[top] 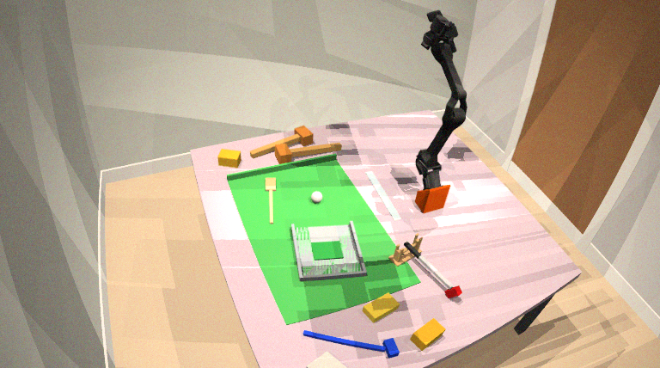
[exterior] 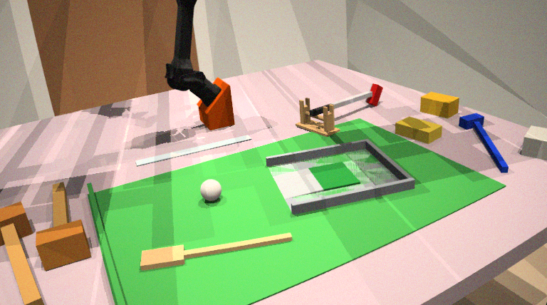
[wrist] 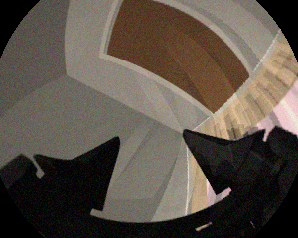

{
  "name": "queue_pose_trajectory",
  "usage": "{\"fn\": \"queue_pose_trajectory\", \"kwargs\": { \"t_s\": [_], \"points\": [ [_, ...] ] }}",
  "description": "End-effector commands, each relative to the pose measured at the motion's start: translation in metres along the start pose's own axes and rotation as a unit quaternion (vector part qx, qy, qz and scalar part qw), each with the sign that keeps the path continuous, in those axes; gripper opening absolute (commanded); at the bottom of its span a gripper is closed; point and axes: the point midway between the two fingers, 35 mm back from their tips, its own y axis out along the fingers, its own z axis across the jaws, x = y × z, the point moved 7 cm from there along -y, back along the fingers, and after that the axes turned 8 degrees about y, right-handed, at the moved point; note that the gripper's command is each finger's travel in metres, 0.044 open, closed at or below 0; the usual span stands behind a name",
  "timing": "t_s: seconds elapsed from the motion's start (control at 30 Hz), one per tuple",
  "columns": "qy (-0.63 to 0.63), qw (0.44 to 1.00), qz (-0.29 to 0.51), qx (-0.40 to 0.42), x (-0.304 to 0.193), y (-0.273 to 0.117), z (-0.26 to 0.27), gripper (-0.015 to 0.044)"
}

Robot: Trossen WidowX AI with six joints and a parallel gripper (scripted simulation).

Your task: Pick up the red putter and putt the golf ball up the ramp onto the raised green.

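Note:
The red putter (top: 435, 271) (exterior: 355, 99) has a white shaft, red head and black grip. Its grip end rests on a small wooden stand (top: 399, 258) (exterior: 318, 127) beside the green mat (top: 277, 271) (exterior: 241, 273), with its head pointing away from the mat. The white golf ball (top: 316, 197) (exterior: 211, 190) sits on the mat before the open side of the grey-walled ramp (top: 358, 253) (exterior: 350, 199). The raised green (top: 326, 250) (exterior: 335, 175) is a darker square inside those walls. My gripper (wrist: 152, 137) is open and empty, high above the table and far from putter and ball.
A tan paddle (top: 271, 203) (exterior: 238, 245) lies on the mat. Two orange mallets (top: 303, 135) (top: 283, 152) lie behind it. Yellow blocks (top: 381, 306) (top: 427, 334) and a blue putter (top: 345, 340) (exterior: 490, 144) lie past its other end. A pale strip (top: 382, 195) (exterior: 193, 150) lies near the orange arm base (top: 433, 199) (exterior: 217, 114).

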Motion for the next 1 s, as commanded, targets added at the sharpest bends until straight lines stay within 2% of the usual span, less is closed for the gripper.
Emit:
{"fn": "queue_pose_trajectory", "kwargs": {
  "t_s": [0.0, 0.13, 0.3, 0.5, 0.73, 0.97],
  "points": [
    [-0.001, 1.0, 0.002, 0.0, -0.001, 0.001, 0.0, 0.0426],
    [-0.03, 0.999, 0.04, -0.006, -0.025, 0.015, -0.005, 0.044],
    [-0.098, 0.986, 0.138, -0.012, -0.088, 0.038, -0.019, 0.044],
    [-0.176, 0.952, 0.251, -0.007, -0.167, 0.044, -0.037, 0.044],
    [-0.265, 0.884, 0.384, 0.023, -0.261, 0.02, -0.06, 0.044],
    [-0.345, 0.788, 0.504, 0.076, -0.341, -0.036, -0.084, 0.044]
  ]
}}
